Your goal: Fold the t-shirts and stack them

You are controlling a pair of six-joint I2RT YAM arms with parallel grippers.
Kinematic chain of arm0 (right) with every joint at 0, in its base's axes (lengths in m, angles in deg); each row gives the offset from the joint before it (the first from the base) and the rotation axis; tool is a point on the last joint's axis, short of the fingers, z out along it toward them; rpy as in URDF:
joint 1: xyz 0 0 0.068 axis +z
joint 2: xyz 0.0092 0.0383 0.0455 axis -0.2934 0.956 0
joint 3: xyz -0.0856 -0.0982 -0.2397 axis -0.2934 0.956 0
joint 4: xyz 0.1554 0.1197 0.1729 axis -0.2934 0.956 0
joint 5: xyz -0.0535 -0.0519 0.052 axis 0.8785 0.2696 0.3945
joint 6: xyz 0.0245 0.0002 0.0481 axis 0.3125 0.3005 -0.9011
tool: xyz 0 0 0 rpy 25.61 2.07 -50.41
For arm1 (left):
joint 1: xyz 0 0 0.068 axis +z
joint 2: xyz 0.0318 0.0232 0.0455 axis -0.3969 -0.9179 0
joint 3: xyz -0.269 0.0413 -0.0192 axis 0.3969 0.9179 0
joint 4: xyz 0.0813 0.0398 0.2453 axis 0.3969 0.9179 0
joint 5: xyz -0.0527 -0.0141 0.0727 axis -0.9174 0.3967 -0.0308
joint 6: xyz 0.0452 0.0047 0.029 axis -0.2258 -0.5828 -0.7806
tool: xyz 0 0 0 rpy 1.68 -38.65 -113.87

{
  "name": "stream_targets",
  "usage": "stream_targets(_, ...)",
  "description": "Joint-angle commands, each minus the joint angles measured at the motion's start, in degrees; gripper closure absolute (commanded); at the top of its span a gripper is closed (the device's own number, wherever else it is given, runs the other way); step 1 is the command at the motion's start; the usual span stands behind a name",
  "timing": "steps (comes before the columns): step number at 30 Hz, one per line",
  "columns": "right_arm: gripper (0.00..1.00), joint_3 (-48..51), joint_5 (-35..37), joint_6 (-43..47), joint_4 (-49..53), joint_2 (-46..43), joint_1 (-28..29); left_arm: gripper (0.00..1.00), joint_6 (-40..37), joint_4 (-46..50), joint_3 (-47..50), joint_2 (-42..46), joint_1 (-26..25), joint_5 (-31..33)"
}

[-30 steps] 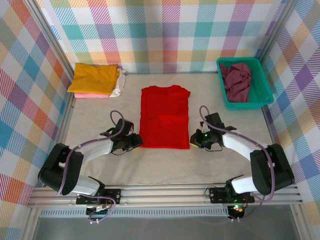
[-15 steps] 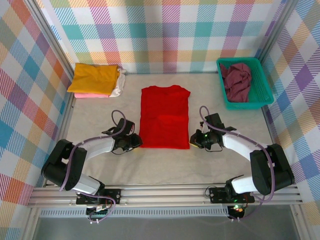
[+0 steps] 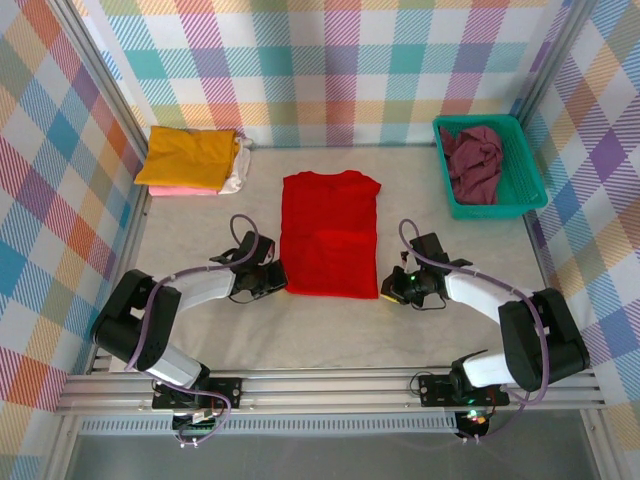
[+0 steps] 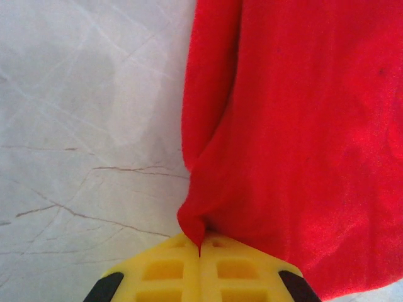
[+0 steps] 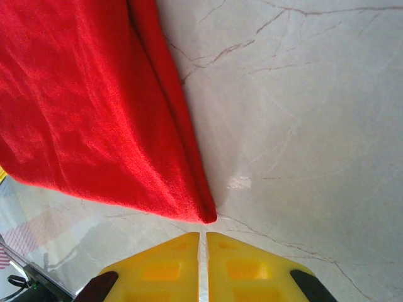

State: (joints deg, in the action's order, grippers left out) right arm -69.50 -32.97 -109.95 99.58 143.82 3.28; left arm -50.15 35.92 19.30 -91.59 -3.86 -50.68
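Both arms reach low: left gripper (image 4: 200, 244) pinches the red t-shirt (image 3: 330, 235) (corner bunched); right gripper (image 5: 203, 239), fingers together, just beside it

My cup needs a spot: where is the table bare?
Bare: between red shirt and basket; between shirt and folded pile; the table in front of the shirt. Crowded: shirt's near corners, at left gripper and right gripper.

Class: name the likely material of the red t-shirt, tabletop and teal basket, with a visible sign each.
Red t-shirt: soft matte knit cloth, fuzzy, creasing. Tabletop: smooth, faintly glossy marble-look sheet, veined; perhaps laminate. Teal basket: likely plastic, rigid, uniformly coloured walls.
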Motion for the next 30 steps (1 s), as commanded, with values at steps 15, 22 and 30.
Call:
stream_targets(15,0.68,-3.09,-1.52,-3.47,-3.41,3.70,0.57,1.00,-0.31,1.72,1.25,6.09,-0.51,0.08)
stream_targets(22,0.64,-3.31,-2.82,-4.59,-6.40,6.72,1.43,1.00,-0.04,0.88,1.90,5.87,-0.53,-0.27)
stream_targets(30,0.60,-2.78,-2.07,-5.32,-7.92,8.03,2.40,1.00,0.24,0.86,1.83,5.52,-0.57,-0.27)
